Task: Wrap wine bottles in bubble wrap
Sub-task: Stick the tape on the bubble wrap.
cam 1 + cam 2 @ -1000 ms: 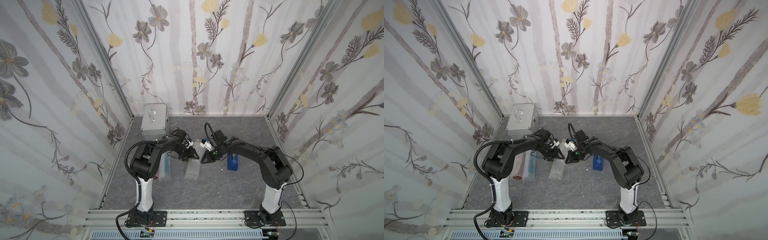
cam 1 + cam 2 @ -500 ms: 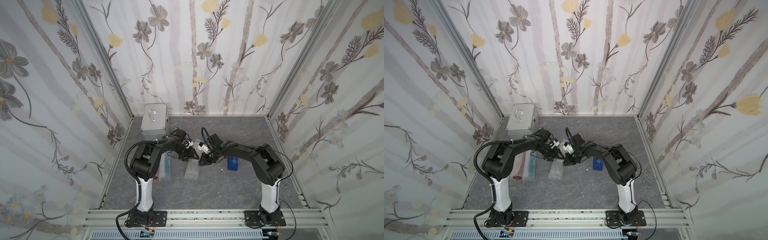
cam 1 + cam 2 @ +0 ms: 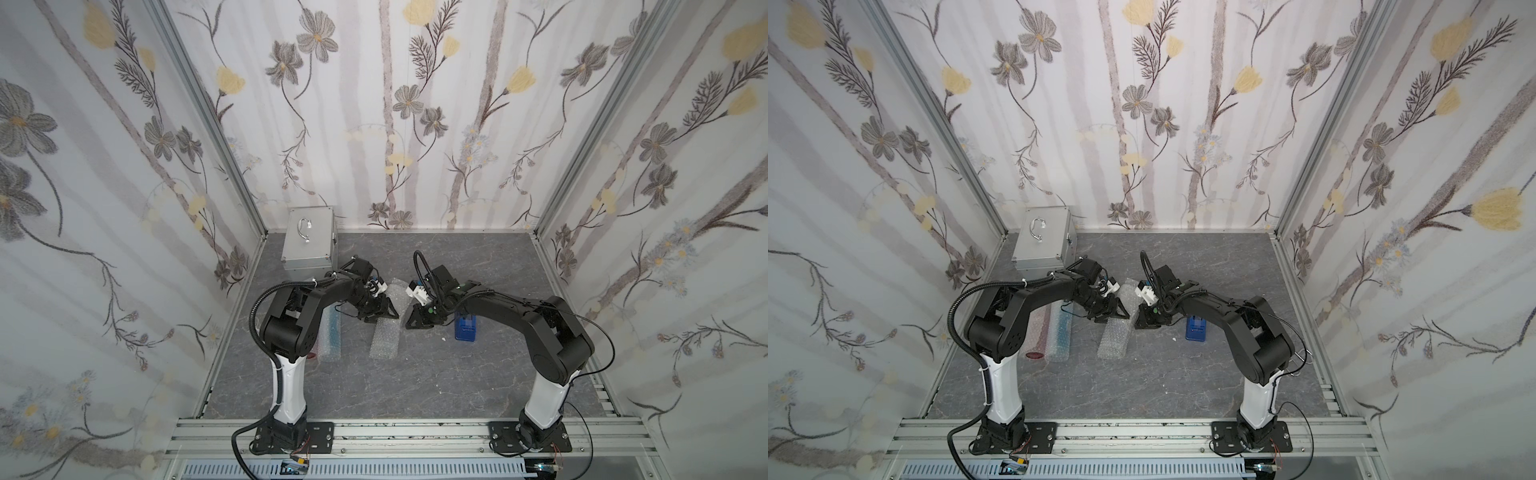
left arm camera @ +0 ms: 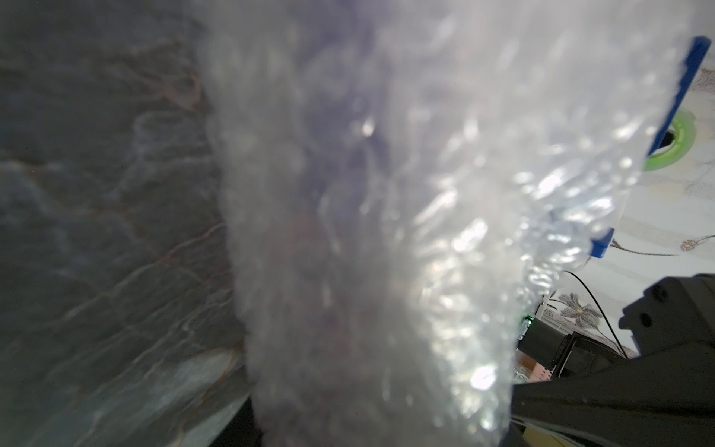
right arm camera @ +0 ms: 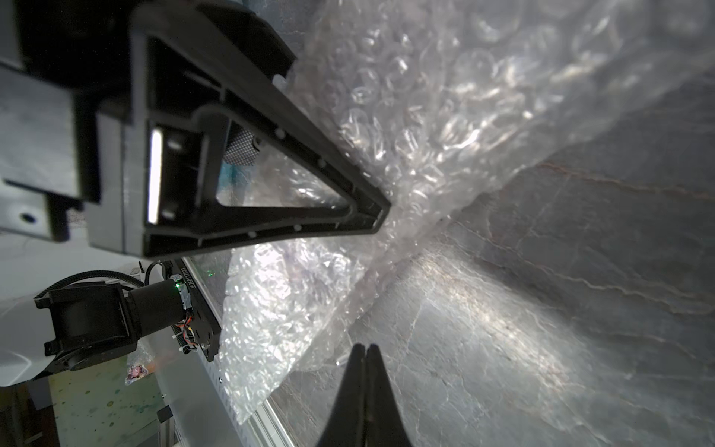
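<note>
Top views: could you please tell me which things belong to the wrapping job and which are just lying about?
Job: middle wrapped bundle; blue-tinted wrapped bundle; reddish wrapped bundle; blue tape dispenser.
Lying about: silver case.

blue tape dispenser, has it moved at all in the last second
No. In a top view the blue tape dispenser keeps the same spot relative to the silver case.
</note>
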Motion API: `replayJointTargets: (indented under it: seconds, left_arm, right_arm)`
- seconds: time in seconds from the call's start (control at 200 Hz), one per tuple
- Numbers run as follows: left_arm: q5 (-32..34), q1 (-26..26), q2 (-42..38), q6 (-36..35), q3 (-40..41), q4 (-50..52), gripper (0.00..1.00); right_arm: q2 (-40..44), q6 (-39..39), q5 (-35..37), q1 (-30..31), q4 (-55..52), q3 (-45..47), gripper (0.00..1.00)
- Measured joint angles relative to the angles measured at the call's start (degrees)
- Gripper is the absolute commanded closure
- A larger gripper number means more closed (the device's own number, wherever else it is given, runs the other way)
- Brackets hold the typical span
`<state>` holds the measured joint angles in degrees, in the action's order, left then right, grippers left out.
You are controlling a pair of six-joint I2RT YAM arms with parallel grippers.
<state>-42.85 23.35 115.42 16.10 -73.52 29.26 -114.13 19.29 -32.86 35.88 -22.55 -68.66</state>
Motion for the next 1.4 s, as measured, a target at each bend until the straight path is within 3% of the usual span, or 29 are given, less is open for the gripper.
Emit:
replayJointTargets:
  seconds: [0.844, 1.399]
  left_arm:
    - [0.07, 0.04, 0.0, -0.04, 0.0, 0.0, 1.0]
    - [0.09, 0.04, 0.0, 0.04, 0.0, 0.0, 1.0]
  right_arm:
    - [-7.08, 2.12, 0.24, 4.94, 1.55, -1.46, 1.0]
    - [0.0, 8.96, 13.51, 8.5, -1.95, -0.79, 1.0]
